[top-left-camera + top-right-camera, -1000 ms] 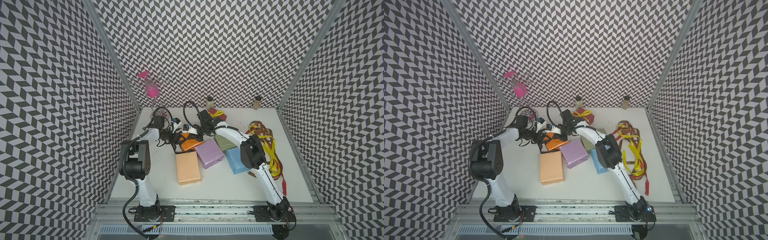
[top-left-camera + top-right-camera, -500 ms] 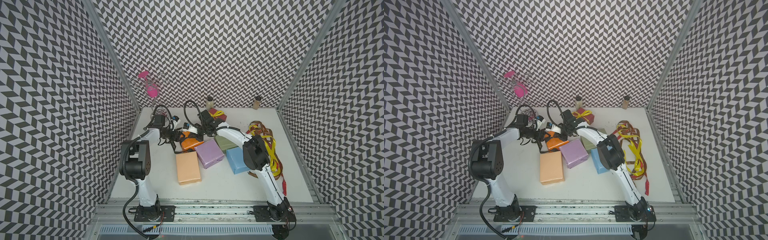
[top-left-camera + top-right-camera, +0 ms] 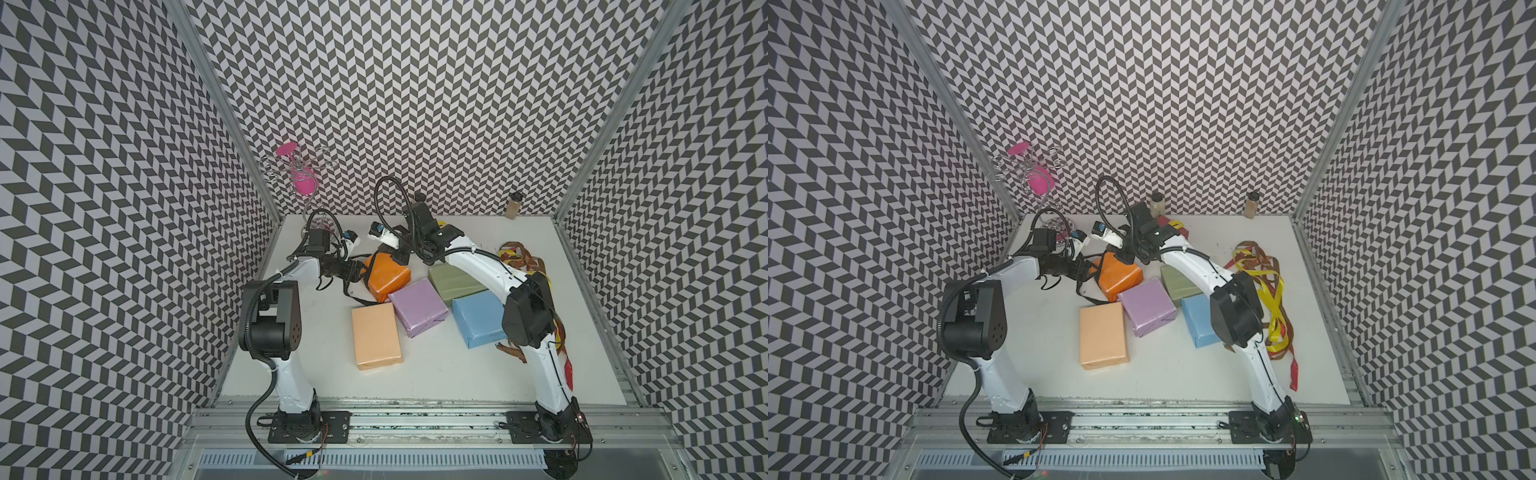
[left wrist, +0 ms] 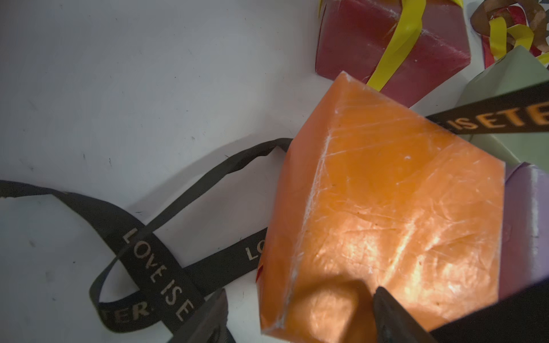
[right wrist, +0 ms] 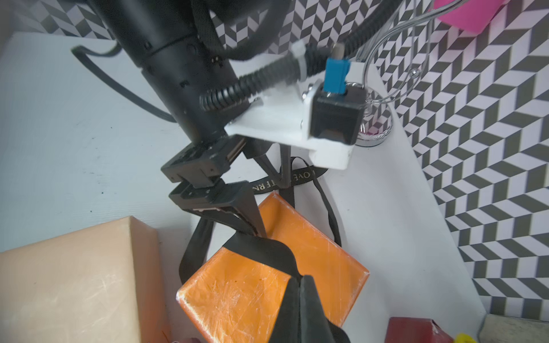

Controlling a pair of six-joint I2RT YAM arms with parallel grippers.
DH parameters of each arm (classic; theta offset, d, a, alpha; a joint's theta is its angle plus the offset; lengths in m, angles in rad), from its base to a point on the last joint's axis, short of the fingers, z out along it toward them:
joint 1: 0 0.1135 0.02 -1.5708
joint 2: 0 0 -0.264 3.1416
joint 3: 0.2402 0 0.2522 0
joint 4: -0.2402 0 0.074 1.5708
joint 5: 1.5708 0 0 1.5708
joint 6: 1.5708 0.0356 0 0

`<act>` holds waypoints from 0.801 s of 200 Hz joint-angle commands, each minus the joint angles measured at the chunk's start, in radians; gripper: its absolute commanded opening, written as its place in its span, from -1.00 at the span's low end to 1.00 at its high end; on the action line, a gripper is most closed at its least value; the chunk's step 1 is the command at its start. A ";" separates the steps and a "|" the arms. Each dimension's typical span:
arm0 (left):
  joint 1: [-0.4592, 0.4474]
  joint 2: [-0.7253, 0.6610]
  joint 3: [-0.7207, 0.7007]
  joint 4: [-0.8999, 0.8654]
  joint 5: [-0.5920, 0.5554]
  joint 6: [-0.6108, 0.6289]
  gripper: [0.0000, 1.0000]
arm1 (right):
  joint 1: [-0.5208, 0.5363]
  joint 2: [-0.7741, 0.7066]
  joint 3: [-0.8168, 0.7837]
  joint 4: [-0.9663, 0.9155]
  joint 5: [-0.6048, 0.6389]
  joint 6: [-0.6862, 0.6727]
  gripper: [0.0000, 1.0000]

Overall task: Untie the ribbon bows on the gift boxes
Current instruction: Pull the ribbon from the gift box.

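The orange gift box (image 3: 386,276) sits tilted behind the lilac box (image 3: 419,305), seen also in the other top view as the orange box (image 3: 1119,274). A black lettered ribbon (image 4: 148,261) trails loose from it onto the table, and one strand runs over its top. My right gripper (image 5: 300,280) is shut on that black ribbon (image 5: 261,248) above the box. My left gripper (image 4: 300,292) is open, its fingers either side of a box corner. Behind stands a dark red box (image 4: 371,44) with a yellow ribbon round it. Peach (image 3: 376,334), blue (image 3: 480,322) and sage (image 3: 453,280) boxes lie bare.
A pile of loose yellow, brown and red ribbons (image 3: 1262,270) lies at the right. Two spice jars (image 3: 1157,203) (image 3: 1252,203) stand along the back wall. A wire stand with pink cups (image 3: 301,183) fills the back left corner.
My left gripper has barely moved, still at the orange box's corner. The right gripper has kept its hold on the black ribbon and risen with it.
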 commanded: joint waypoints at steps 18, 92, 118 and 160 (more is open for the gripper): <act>-0.014 -0.018 -0.016 -0.002 -0.019 0.003 0.53 | -0.007 -0.113 0.057 0.085 0.024 0.013 -1.00; -0.037 -0.006 0.007 -0.003 -0.030 -0.003 0.53 | -0.009 -0.217 0.118 0.089 0.033 0.008 -1.00; -0.046 0.001 0.006 -0.002 -0.043 -0.001 0.53 | -0.009 -0.254 0.164 0.095 0.046 -0.007 -1.00; -0.062 0.012 0.009 -0.005 -0.069 0.009 0.53 | -0.009 -0.305 0.240 0.093 0.084 -0.043 -1.00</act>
